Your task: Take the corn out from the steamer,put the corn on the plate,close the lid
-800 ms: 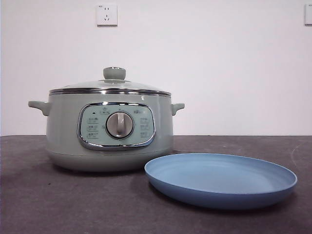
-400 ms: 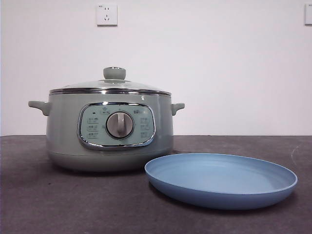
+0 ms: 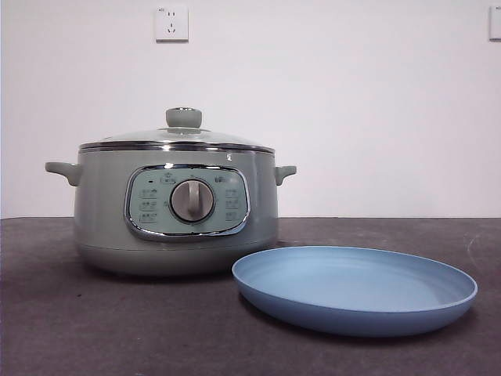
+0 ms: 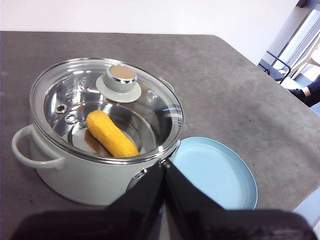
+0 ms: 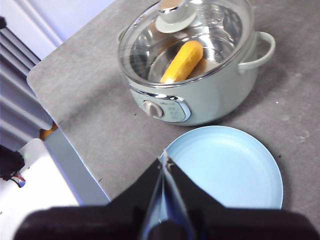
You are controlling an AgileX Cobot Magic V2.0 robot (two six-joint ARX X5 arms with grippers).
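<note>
Currently you will find the lid (image 4: 107,107) seated on the steamer (image 3: 176,207), and it covers the corn (image 4: 112,134), which lies on the pot's floor and shows through the glass. Note that the plate (image 3: 356,312) rests on the dark bench (image 3: 63,329) just beside the steamer, with nothing on it. Your left claw (image 4: 164,167) hangs above the gap between pot and plate with both jaws pressed together; your right claw (image 5: 163,160) hangs over the plate's near rim, likewise closed and holding nothing. Panel markings around the silver dial (image 3: 192,201) are too small to read. A white wall socket (image 3: 171,23) sits on the wall behind.
</note>
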